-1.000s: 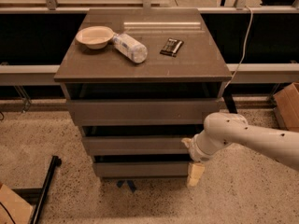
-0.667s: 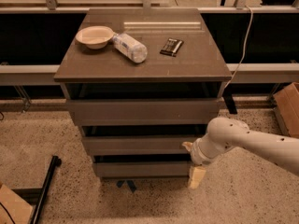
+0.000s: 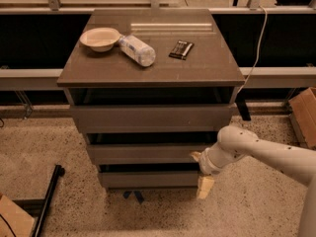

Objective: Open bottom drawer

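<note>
The grey-brown cabinet (image 3: 148, 68) has three flat handleless drawers. The bottom drawer (image 3: 148, 178) is the lowest and narrowest front, with a dark gap above it. The middle drawer (image 3: 143, 153) and the top drawer (image 3: 148, 116) sit above it, each wider. My gripper (image 3: 200, 174), on a white arm (image 3: 266, 154) coming from the right, is at the right end of the bottom drawer's front, close against its corner. Its cream tip hangs down beside the drawer's right edge.
On the cabinet top lie a cream bowl (image 3: 100, 37), a plastic bottle on its side (image 3: 138, 50) and a dark flat packet (image 3: 181, 49). A cardboard box (image 3: 304, 115) stands at the right. A black bar (image 3: 47, 201) lies on the speckled floor at lower left. A rail runs behind.
The arm's joint has shifted very slightly. The gripper stays at the same corner of the bottom drawer, and the drawers look the same.
</note>
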You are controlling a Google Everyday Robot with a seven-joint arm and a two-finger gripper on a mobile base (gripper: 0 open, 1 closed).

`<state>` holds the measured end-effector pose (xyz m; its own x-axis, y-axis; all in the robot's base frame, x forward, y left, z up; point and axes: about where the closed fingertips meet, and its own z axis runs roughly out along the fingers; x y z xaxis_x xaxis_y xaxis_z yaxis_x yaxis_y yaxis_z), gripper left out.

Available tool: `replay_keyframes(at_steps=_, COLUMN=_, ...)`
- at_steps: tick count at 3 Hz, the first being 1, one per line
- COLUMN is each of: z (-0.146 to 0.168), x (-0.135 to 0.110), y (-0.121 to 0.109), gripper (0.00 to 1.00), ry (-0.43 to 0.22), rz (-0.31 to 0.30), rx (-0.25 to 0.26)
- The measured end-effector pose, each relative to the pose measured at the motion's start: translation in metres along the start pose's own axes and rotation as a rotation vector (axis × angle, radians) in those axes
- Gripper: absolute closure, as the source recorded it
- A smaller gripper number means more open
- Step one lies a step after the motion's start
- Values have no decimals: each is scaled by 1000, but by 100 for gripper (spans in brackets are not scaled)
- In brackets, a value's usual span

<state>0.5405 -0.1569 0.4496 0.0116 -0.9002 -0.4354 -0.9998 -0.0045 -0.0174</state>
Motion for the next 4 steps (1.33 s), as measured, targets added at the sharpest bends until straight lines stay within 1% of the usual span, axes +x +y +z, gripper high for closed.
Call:
replay_keyframes(at_steps=1, z=9, x=7, y=10, gripper=0, ry=49, rz=31, rx=6)
replay_keyframes(at_steps=2, z=29, x=19, y=7, gripper=0, ry=75, rz=51, rx=60)
replay_keyframes(at_steps=3, z=64, x=42, y=-8, gripper=0, ry=42, rz=84, rx=76)
replay_keyframes(at_steps=4, z=85, x=54, y=-23, gripper=0, ry=12, rz=97, rx=72)
